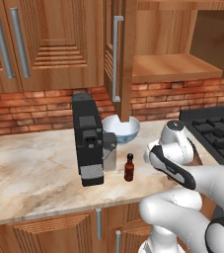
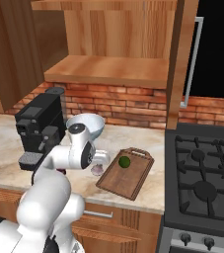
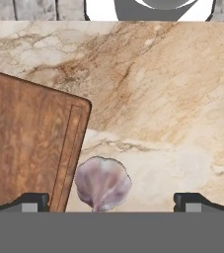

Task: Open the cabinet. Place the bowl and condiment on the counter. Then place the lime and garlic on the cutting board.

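Gripper (image 3: 111, 201) wide open over garlic (image 3: 102, 184), beside cutting board (image 3: 24, 148).

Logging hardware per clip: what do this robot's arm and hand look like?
The arm is glossy white, built of rounded, bulbous segments with dark grey to black joint bands and a round grey cap at one joint. No cables show. The hand ends in two small dark, blocky fingertips.

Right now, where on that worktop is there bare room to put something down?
Free: the counter left of the coffee machine, and most of the cutting board around the lime. Crowded: between machine and board, where the bowl, bottle, garlic and open gripper cluster.
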